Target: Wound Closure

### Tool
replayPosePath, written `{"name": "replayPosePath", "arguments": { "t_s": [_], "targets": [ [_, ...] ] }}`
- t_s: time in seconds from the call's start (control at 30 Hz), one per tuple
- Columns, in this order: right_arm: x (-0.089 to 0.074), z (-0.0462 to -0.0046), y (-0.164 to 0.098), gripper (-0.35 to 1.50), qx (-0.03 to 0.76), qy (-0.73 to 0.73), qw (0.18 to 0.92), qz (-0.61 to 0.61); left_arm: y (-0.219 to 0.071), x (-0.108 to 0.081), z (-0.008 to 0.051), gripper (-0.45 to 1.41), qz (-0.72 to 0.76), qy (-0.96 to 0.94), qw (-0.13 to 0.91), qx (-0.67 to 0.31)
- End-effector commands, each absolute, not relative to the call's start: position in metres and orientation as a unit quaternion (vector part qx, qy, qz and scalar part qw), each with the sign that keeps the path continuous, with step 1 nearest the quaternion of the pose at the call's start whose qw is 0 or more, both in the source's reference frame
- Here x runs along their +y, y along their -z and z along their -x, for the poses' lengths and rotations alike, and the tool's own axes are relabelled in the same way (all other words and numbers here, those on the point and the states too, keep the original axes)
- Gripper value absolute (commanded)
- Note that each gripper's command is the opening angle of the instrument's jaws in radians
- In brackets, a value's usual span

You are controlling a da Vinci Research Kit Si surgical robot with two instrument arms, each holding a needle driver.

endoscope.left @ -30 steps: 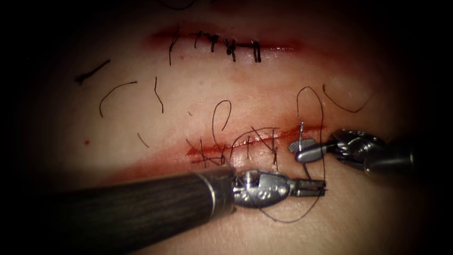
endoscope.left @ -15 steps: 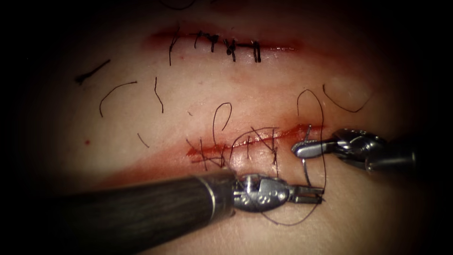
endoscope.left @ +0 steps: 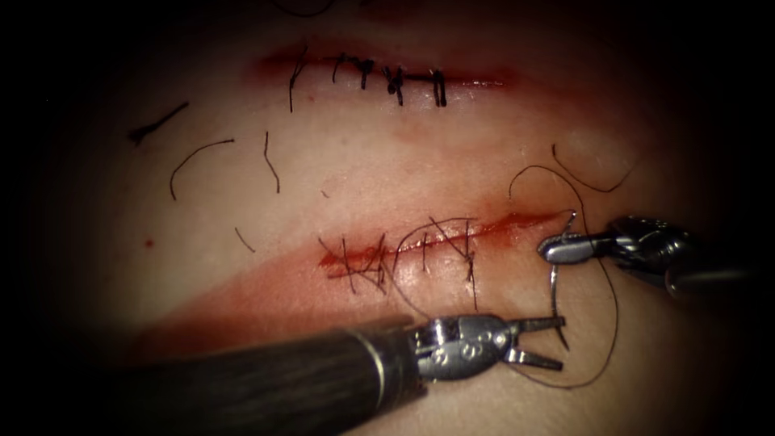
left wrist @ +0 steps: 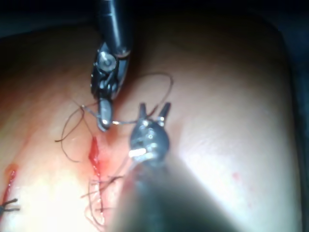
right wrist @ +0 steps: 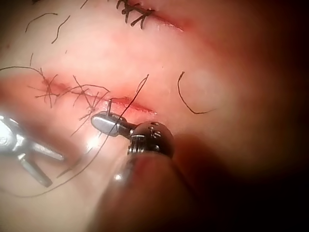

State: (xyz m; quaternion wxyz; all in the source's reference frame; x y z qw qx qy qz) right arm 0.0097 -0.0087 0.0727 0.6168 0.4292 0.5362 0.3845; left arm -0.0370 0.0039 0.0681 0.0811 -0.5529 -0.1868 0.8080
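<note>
My right tool (endoscope.left: 549, 249) has its jaws shut on the curved needle (endoscope.left: 554, 291) near its upper end, at the right end of the lower cut (endoscope.left: 517, 222). The needle hangs free of the tissue (endoscope.left: 404, 161), and its lower end reaches down between my left tool's (endoscope.left: 559, 345) open jaws, which hold nothing. Black thread (endoscope.left: 615, 307) loops from the needle around to the right and under the left tool. In the left wrist view the needle (left wrist: 125, 122) spans from the right tool (left wrist: 104, 123) to the open left jaws (left wrist: 154, 107). A needle stub (right wrist: 109, 105) rises above the right jaws (right wrist: 96, 120).
The lower cut's left part carries several stitches (endoscope.left: 420, 246), with red fluid (endoscope.left: 266, 291) spread below. A second stitched cut (endoscope.left: 387, 77) lies farther back. Cut ends of thread (endoscope.left: 198, 157) are scattered on the tissue between them, one (endoscope.left: 593, 178) near the right tool.
The right jaws closed on the needle held in the left jaws and took it to the right. The left jaws opened wider and shifted slightly right and down.
</note>
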Motion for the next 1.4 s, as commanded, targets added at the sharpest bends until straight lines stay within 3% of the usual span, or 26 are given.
{"name": "replayPosePath", "arguments": {
  "t_s": [0.03,0.47,0.93,1.4],
  "targets": [
    [-0.009,-0.0102,-0.074,-0.35,0.537,-0.388,0.618,-0.424,-0.068,0.004,0.0376,0.41,0.553,-0.807,0.083,-0.188],
    [-0.011,-0.0092,-0.072,-0.35,0.544,-0.347,0.643,-0.413,-0.068,0.005,0.0362,0.26,0.555,-0.809,0.074,-0.179],
    [-0.005,-0.0103,-0.068,-0.35,0.589,-0.288,0.686,-0.315,-0.074,0.008,0.0350,-0.11,0.531,-0.830,0.100,-0.142],
    [-0.001,-0.0110,-0.069,-0.35,0.606,-0.260,0.713,-0.237,-0.080,0.010,0.0354,-0.23,0.495,-0.852,0.139,-0.099]
  ]
}}
